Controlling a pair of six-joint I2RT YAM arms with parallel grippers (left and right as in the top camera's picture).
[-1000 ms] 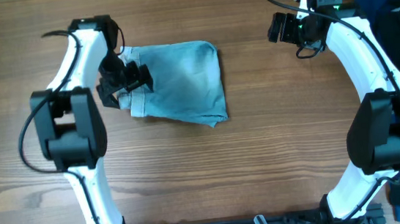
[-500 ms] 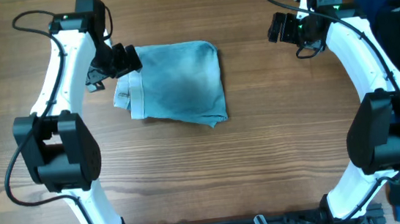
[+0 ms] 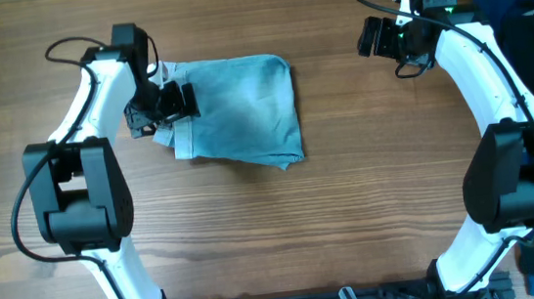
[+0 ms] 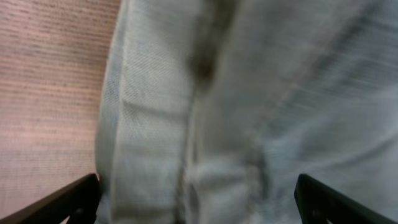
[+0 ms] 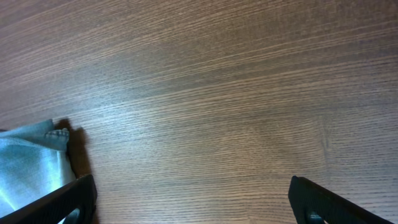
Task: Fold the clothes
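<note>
The wooden table [image 3: 285, 236] carries the jeans [image 3: 243, 108], already folded into a compact bundle lying toward eleven o'clock of the table's centre, so the task looks nearly finished. A dark garment pile [image 3: 529, 16] waits at the three o'clock edge. The left gripper [image 3: 172, 102] sits over the bundle's nine o'clock hem, jaws spread apart with cloth between them, probably poised to grip that edge. The right gripper [image 3: 372, 36] idles at two o'clock, jaws apart, holding nothing.
</note>
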